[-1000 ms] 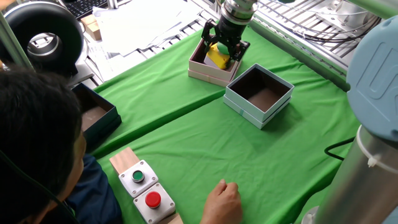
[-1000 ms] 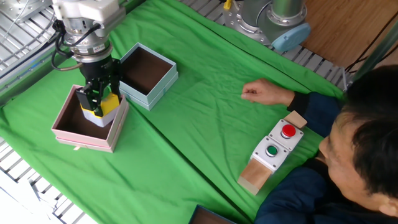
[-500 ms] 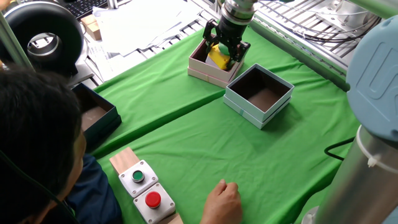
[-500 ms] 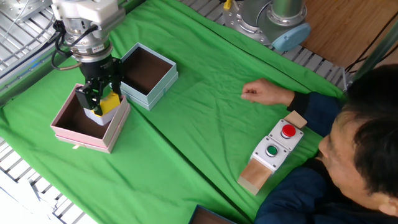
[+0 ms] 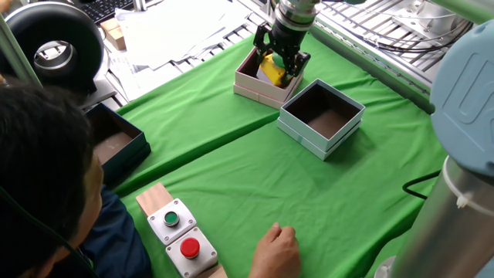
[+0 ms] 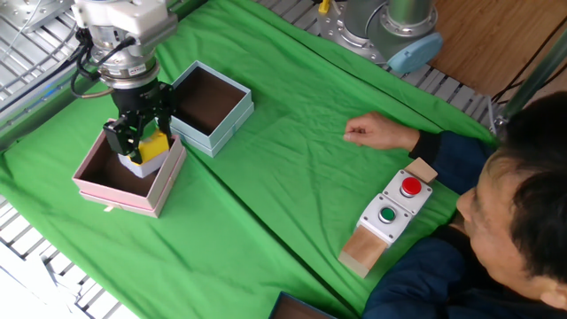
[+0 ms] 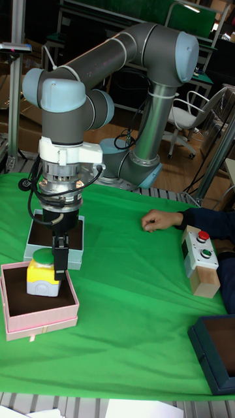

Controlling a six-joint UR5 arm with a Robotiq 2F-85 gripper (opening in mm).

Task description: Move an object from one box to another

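One yellow button housing (image 7: 40,277) with a green dome sits between the fingers of the end effector (image 6: 139,145), which is clamped on its sides. It hangs over the open pink box (image 6: 93,190), near that box's corner closest to the blue box (image 6: 232,119) (in the tall fixed view the housing's base appears level with the pink rim or just above it; whether it touches the brown floor inside cannot be told). The arm comes down vertically onto it, fingers dark against the yellow.

The blue box stands just beside the pink one on the green-draped bench (image 5: 231,177). Well apart, near the bench's other side, a person's hand (image 6: 372,133) rests on the cloth, close to a grey switch box (image 6: 390,208) with red and green buttons. A navy box (image 5: 116,143) lies at the bench edge.
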